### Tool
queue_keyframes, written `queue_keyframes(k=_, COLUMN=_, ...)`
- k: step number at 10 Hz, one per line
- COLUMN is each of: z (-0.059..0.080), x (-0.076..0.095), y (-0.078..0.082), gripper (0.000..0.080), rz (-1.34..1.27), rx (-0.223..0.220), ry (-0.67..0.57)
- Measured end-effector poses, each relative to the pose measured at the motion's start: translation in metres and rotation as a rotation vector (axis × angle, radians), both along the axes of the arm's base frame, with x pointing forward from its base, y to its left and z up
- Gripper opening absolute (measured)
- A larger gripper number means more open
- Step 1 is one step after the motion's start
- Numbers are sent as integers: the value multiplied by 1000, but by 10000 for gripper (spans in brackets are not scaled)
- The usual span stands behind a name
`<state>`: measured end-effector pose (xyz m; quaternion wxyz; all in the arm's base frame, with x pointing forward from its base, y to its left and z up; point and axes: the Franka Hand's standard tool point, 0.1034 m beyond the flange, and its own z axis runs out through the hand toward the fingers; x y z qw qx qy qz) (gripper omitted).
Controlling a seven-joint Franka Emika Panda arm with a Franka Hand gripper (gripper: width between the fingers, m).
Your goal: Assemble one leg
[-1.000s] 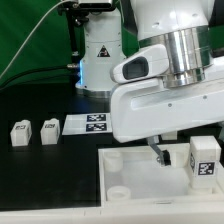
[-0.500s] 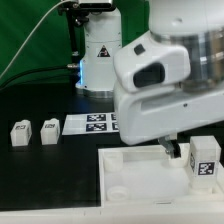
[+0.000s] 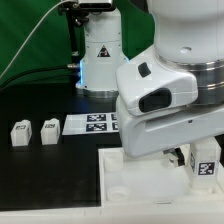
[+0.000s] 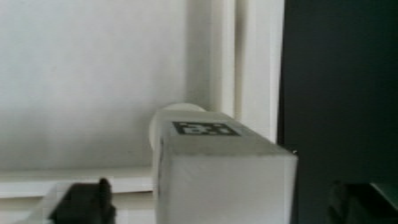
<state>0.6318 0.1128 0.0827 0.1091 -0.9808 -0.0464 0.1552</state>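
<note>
Round came the arm (image 3: 165,95), keeping its height over the white panel (image 3: 125,185) by the tabletop's near edge; its housing swelled in the exterior view and hid the top of the leg (image 3: 207,168).

leg (image 3: 207,163) top behind arm (image 3: 165,95)

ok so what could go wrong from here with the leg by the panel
One finger of the tool stands clear of the leg. The other is lost against the dark table, so closing may shove or tip the leg. The leg stands at the edge of the panel, so a nudge could knock it against the rim. In the exterior view the arm hides the grasp, so a slip may go unseen.
</note>
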Motion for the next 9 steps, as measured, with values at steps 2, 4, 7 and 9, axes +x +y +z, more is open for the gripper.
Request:
queue_keyframes(k=2, z=0, x=0, y=0, gripper=308, rz=0, rx=0, ry=0)
queue_keyframes(k=4, z=0, x=0, y=0, gripper=310, rz=-4, rx=-1, ry=1)
queue_keyframes(k=7, z=-1, x=-3, y=1, gripper=310, rz=-203, rx=-59, ry=-27)
queue_keyframes(k=9, z=-2, x=-4, y=1, gripper=310, rz=-511, rx=-137, ry=-4)
